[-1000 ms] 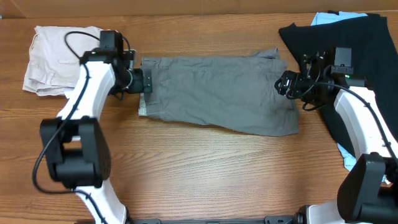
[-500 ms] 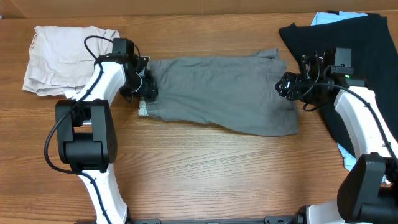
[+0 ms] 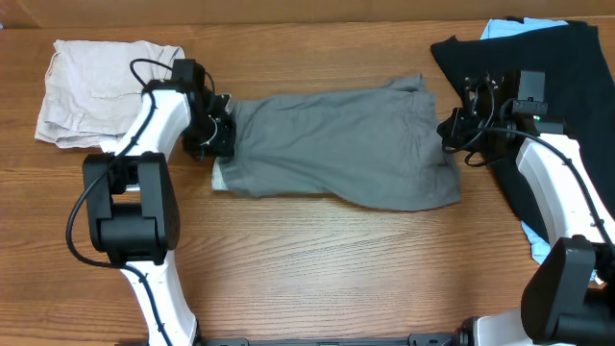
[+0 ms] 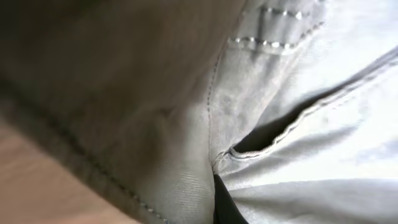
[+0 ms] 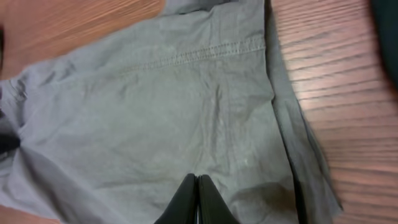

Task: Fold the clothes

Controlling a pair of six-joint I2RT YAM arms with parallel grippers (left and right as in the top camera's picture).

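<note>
Shorts (image 3: pixel 336 144) bunched inward; wrist view shows right gripper (image 5: pixel 198 182) shut above fabric.

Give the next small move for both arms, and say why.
Probably raise both a little, together: the right gripper is shut above the fabric and the left gripper is shut on an end of the grey shorts, which mostly lie flat on the table.

I see the clothes (image 3: pixel 336 144) lying across the middle of the counter (image 3: pixel 317 279), long axis left to right. The left gripper (image 3: pixel 225 137) sits at their left end and the right gripper (image 3: pixel 448 128) above their right end, only the left on the fabric. The smaller shorts (image 3: pixel 91 86) lie at the far left, behind the left gripper and apart from the clothes. The large garment (image 3: pixel 553 58) lies at the far right, near the clothes' right end, with the right arm (image 3: pixel 562 178) over it.
</note>
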